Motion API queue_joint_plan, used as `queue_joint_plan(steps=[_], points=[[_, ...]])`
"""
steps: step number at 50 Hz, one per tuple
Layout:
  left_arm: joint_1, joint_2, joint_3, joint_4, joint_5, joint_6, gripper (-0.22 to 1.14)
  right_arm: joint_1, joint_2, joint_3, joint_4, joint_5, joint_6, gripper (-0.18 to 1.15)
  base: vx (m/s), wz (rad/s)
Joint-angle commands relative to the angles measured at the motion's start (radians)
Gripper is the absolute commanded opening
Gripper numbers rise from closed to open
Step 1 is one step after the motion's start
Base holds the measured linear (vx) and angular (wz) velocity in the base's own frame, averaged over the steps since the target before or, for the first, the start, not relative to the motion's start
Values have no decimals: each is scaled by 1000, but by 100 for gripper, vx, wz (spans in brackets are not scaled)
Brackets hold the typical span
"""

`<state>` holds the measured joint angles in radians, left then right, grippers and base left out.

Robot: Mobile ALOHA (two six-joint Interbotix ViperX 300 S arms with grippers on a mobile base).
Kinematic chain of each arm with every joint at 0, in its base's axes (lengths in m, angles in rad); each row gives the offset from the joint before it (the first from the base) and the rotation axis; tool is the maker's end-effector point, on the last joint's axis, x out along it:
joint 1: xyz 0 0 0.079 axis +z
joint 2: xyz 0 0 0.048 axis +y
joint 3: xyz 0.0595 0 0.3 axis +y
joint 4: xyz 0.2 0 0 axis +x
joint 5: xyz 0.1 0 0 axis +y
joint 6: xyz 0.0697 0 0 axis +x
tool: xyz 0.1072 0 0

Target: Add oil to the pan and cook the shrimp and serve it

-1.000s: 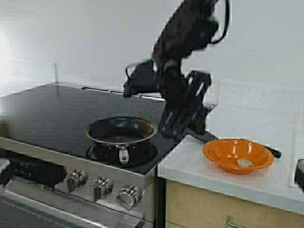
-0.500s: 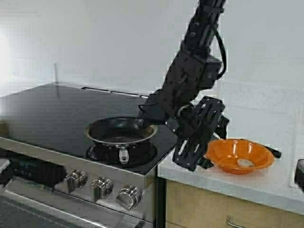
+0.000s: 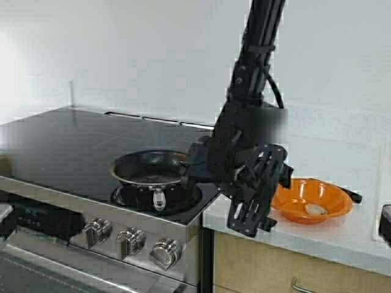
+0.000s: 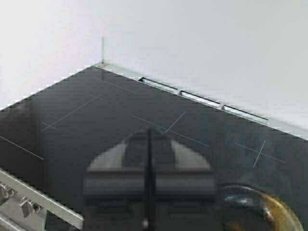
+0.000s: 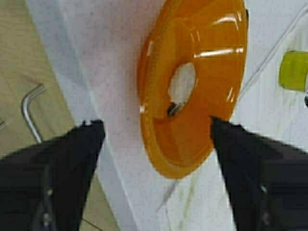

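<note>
The shrimp is a small pale, whitish lump lying in the bottom of the orange bowl, which sits on the light counter just beside the stove. The pan rests on the stove's near burner, dark inside with a shiny rim, its short silver handle pointing toward the knobs.

My right gripper is at the left edge of the bowl, fingers spread wide, holding and touching nothing. My left gripper is held high up, away from the stove top, its fingers pressed together on nothing.
</note>
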<state>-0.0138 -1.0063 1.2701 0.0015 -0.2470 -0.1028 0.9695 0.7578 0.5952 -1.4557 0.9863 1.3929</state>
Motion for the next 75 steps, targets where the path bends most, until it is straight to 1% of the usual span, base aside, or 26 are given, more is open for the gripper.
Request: queue_joint_plan(steps=[1, 10, 12, 15, 19, 22, 27, 29, 30, 32, 36, 38, 48, 53, 63, 75], points=[[2, 11, -11, 0, -5, -2, 3, -46, 11, -32, -11, 8, 5, 96, 0, 0], [2, 14, -11, -2, -5, -2, 3, -86, 29, -61, -55, 0, 5, 94, 0, 0], [0, 14, -11, 0, -5, -2, 3, -95, 34, -67, -60, -11, 3, 92, 0, 0], [2, 14, -11, 0, -5, -2, 3, -109, 44, -75, -60, -25, 3, 84, 0, 0], [0, 15, -9, -2, -5, -2, 3, -120, 55, -84, -60, -31, 2, 66, 0, 0], [2, 15, -9, -2, -5, -2, 3, -123, 61, -89, -60, -34, -11, 45, 0, 0], [0, 14, -9, -2, -5, -2, 3, -121, 60, -97, -60, -34, -17, 6, 0, 0], [2, 15, -9, 0, -5, -2, 3, -121, 55, -98, -57, -35, -20, -4, 0, 0], [0, 15, -9, 0, -5, -2, 3, -121, 51, -100, -57, -35, -23, -7, 0, 0], [0, 15, -9, -2, -5, -2, 3, -121, 43, -103, -54, -34, -32, -5, 0, 0], [0, 15, -8, -2, -5, -2, 3, -120, 14, -106, -44, -34, -64, 5, 0, 0], [0, 15, -8, 0, -5, -2, 3, -115, -6, -106, -38, -34, -84, 8, 0, 0], [0, 15, -8, -2, -5, -2, 3, -81, -156, -135, -6, -48, -183, 5, 0, 0], [0, 15, -9, 0, -5, -2, 3, -66, -230, -175, 43, -83, -241, 5, 0, 0], [0, 15, -9, -2, -5, -2, 3, -61, -318, -307, 187, -242, -365, 5, 0, 0], [2, 14, -9, -2, -5, -3, 3, -67, -310, -479, 311, -492, -446, 5, 0, 0]])
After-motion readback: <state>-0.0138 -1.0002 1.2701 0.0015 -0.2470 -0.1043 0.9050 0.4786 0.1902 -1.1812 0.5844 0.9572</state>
